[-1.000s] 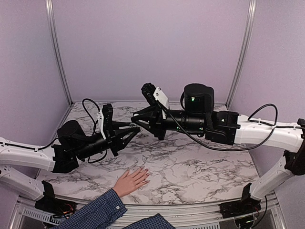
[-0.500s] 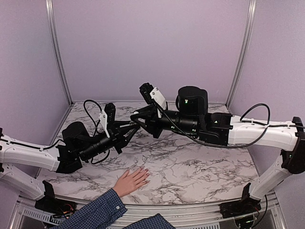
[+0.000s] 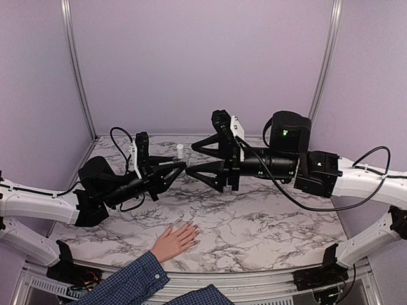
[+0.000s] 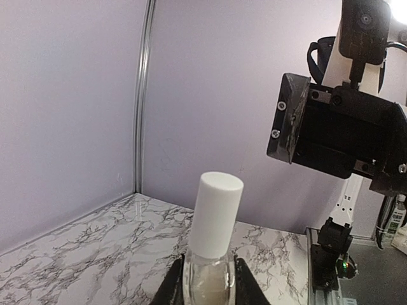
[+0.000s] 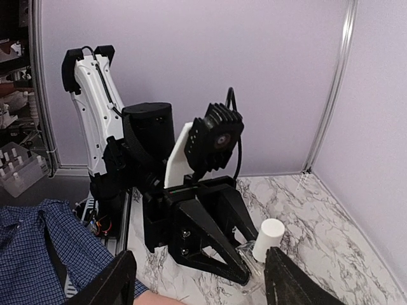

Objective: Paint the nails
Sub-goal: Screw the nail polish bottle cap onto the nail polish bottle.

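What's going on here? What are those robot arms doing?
The left arm's fingers are shut on a little bottle of nail polish, holding it upright above the marble table. Its white cap is on, so no painting yet. The right arm's fingers are open, close to the cap but not touching it. A person's hand lies flat on the table near the front.

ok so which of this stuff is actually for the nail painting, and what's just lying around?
In the job:
- bottle, white cap on, held by left gripper
- right gripper, open, facing the cap
- hand flat on the table, nails too small to see

Just there:
- rack of small vials, off the table
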Motion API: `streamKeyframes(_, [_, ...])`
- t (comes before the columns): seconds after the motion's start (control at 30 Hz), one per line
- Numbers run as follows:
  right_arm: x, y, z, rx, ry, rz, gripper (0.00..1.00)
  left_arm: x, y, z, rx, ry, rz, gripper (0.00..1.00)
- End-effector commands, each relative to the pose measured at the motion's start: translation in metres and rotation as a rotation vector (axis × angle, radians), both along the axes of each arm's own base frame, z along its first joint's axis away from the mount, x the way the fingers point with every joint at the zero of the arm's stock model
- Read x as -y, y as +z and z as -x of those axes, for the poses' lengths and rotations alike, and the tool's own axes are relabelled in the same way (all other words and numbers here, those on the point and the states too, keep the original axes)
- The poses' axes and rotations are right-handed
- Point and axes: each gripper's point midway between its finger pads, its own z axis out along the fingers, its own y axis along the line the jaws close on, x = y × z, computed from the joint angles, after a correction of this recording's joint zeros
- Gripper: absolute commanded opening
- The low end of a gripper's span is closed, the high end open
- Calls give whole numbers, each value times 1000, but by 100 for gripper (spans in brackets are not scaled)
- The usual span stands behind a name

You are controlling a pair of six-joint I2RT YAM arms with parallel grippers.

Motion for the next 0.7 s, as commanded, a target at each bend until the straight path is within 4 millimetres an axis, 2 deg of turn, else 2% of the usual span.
streamKeyframes(0.0, [10, 9, 16, 83, 83, 17, 67, 1, 26, 35, 92, -190, 48, 0])
streamKeyframes(0.17, [12, 11, 34, 103, 191, 52, 66, 8, 24, 73, 141, -418, 18, 0])
streamKeyframes(0.33, [11, 9, 58, 108, 351, 75, 63, 13, 22, 97, 132, -582, 2, 0])
streamKeyframes(0.5, [6, 5, 68, 112, 414, 94, 60, 17, 20, 110, 117, -677, -13, 0])
streamKeyframes(0.67, [-4, -2, 72, 117, 430, 137, 58, 20, 18, 111, 106, -693, -18, 0])
